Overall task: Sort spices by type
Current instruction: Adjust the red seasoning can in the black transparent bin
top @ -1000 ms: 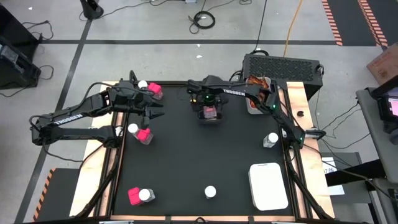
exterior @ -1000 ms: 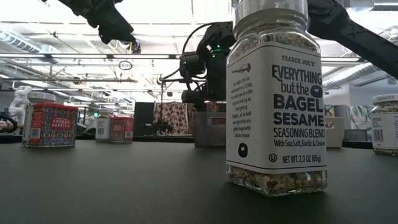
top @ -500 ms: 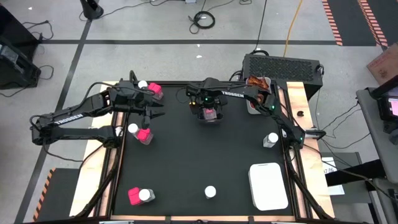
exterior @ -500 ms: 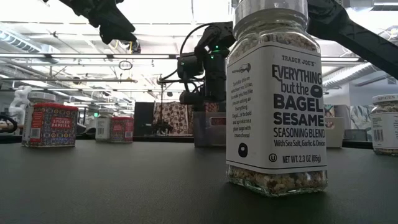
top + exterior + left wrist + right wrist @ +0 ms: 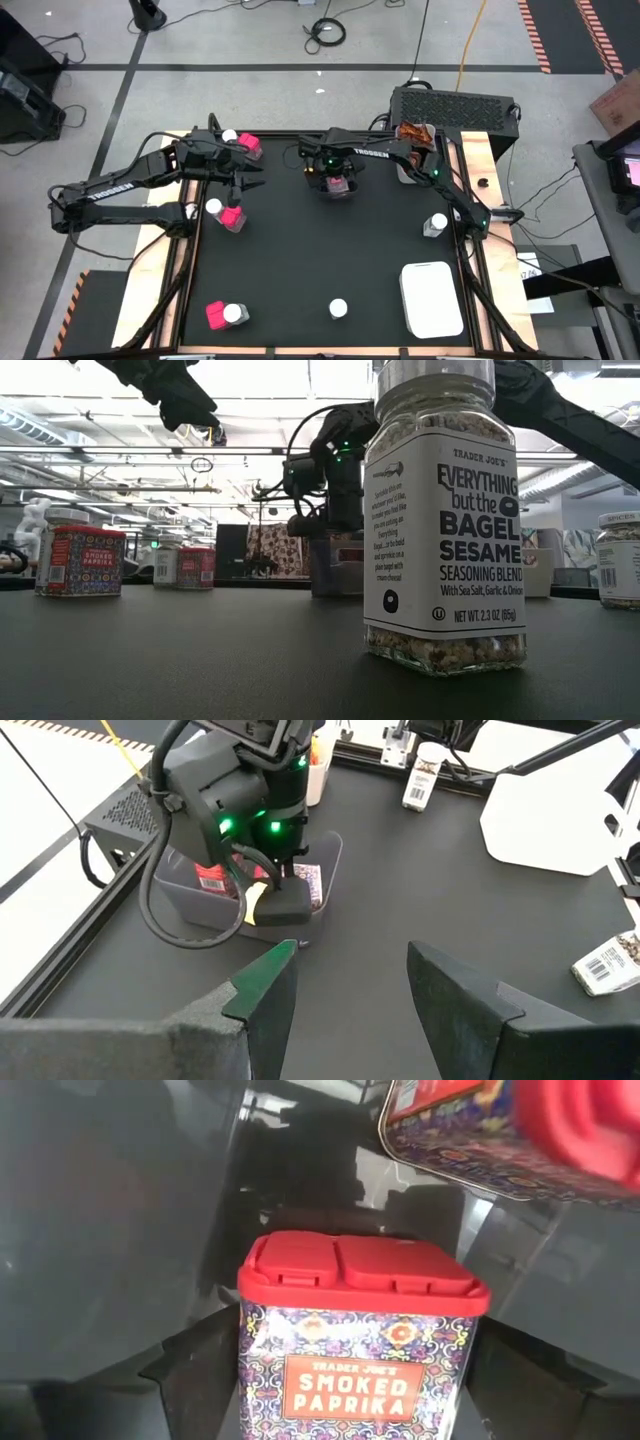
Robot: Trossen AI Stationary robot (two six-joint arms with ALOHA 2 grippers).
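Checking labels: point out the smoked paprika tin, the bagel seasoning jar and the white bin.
smoked paprika tin [image 5: 362, 1348], right wrist view, front label.
bagel seasoning jar [image 5: 445, 530], low view, label.
white bin [image 5: 432, 299], high view, top surface.

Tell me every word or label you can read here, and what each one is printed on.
"TRADER JOE'S EVERYTHING but the BAGEL SESAME SEASONING BLEND, With Sea Salt, Garlic & Onion, NET WT. 2.3 OZ (65g)": nearest seasoning jar.
"TRADER JOE'S SMOKED PAPRIKA": paprika tin between the right claw's fingers.
"SMOKED PAPRIKA": tin at left.
"TROSSEN": both arms.
Far jars' labels: too small.
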